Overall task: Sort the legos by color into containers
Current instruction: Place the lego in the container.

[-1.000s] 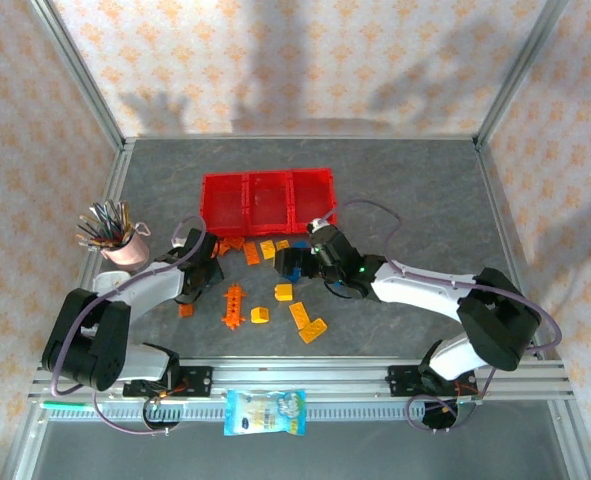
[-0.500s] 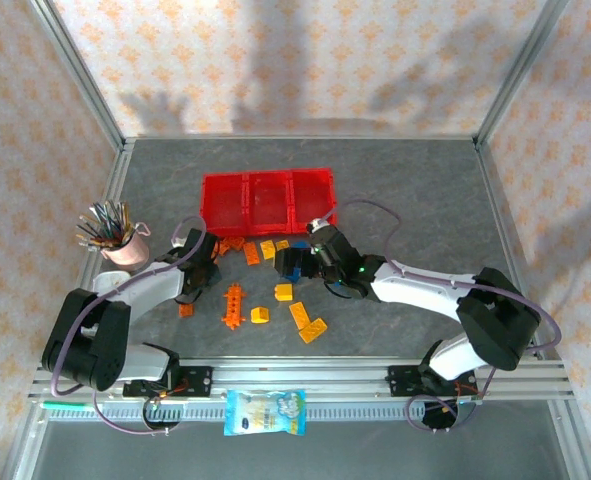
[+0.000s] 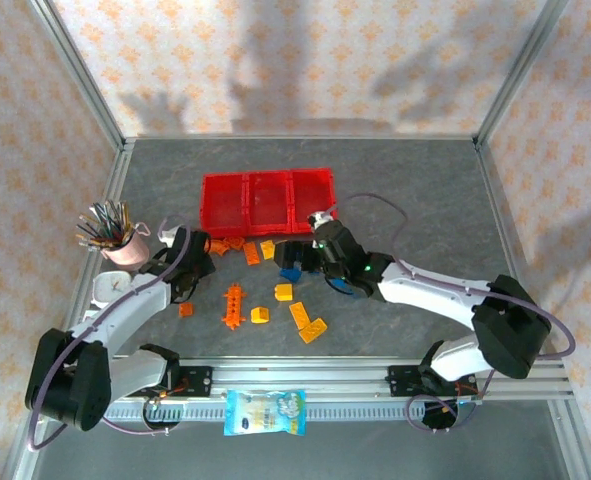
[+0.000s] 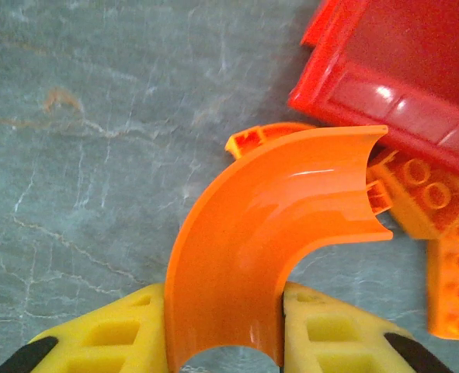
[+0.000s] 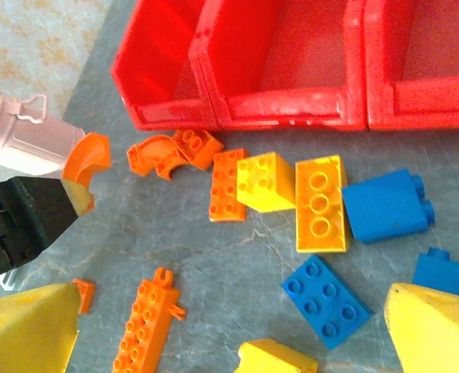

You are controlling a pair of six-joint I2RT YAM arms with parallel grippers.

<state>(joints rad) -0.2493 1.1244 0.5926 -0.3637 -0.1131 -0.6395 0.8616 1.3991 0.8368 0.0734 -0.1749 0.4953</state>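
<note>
As a drop into a bin is presumably next, the curved orange lego [image 4: 268, 225] is held clamped in the left gripper [image 3: 199, 252] just off the containers' [image 3: 267, 222] left front corner. Meanwhile the right gripper [image 3: 295, 256] is spread wide, empty, over blue legos [image 5: 326, 299] just in front of the containers.

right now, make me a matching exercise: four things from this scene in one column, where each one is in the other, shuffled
1. curved orange piece
2. snack packet
3. pink cup of pens
4. spiky orange piece

A. at the near edge, between the arm bases
B. lying on the table between the arms
C. clamped in the left jaws
D. left of the red bins

Pairs: 1-C, 2-A, 3-D, 4-B
</note>
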